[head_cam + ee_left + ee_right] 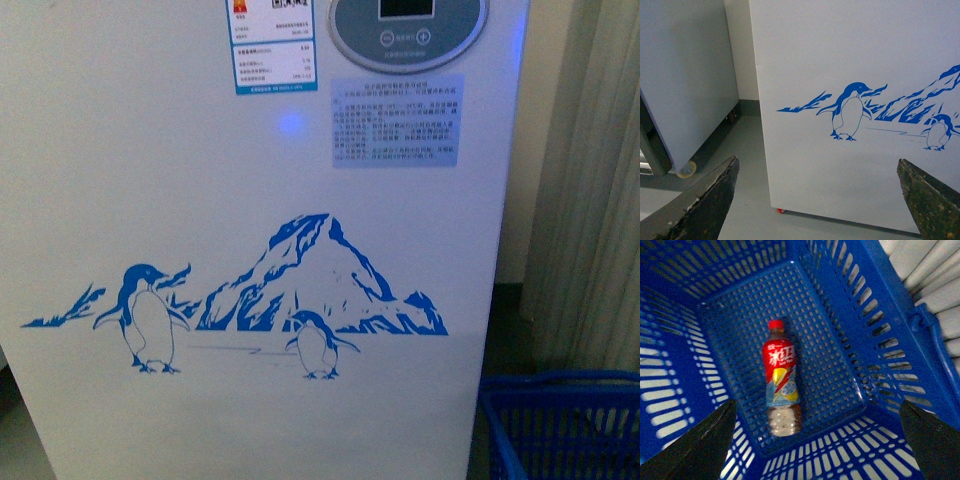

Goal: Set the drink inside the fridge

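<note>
The fridge (250, 200) is a white chest freezer with a blue penguin-and-mountain decal and an oval grey display panel (408, 30); it fills the front view, and its front wall shows in the left wrist view (850, 60). The drink (781, 377), a clear bottle with red cap, red label and brown liquid, lies on its side on the floor of a blue basket (850, 355). My right gripper (817, 440) is open above the basket, well apart from the bottle. My left gripper (817, 200) is open and empty, facing the fridge's lower front.
The blue basket (565, 420) stands on the floor right of the fridge, by pale curtains (590, 200). A plain white-grey cabinet (685, 75) stands left of the fridge across a strip of grey floor (740, 150). The fridge has a small red foot (781, 211).
</note>
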